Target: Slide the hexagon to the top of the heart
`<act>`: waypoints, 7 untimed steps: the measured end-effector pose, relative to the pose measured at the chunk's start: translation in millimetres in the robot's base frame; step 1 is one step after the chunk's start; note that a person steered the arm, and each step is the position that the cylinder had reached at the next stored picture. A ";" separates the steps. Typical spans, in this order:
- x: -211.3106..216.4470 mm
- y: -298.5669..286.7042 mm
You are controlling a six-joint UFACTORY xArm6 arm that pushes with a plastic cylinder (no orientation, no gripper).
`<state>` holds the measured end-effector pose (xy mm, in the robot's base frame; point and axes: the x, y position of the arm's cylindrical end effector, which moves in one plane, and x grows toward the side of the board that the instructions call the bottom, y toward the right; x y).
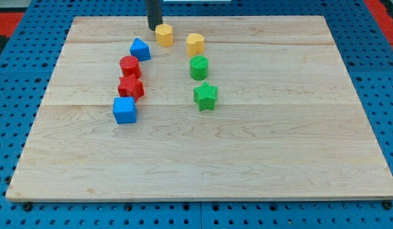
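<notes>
A yellow hexagon block (164,34) sits near the view's top, left of centre. A yellow heart block (195,43) lies a short gap to its right and slightly lower. My tip (154,28) stands just left of the hexagon, at its upper left edge, touching or nearly touching it. The rod rises out of the view's top.
A blue block with a pointed top (140,49) lies below-left of the hexagon. A red cylinder (129,66), a red star-like block (131,87) and a blue cube (124,109) run down the left. A green cylinder (198,67) and green star (205,96) lie below the heart. The wooden board (247,152) has blue pegboard around it.
</notes>
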<state>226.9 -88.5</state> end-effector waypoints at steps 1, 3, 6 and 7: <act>4.8 -65.2; 38.6 -11.9; -9.7 48.7; -11.0 10.7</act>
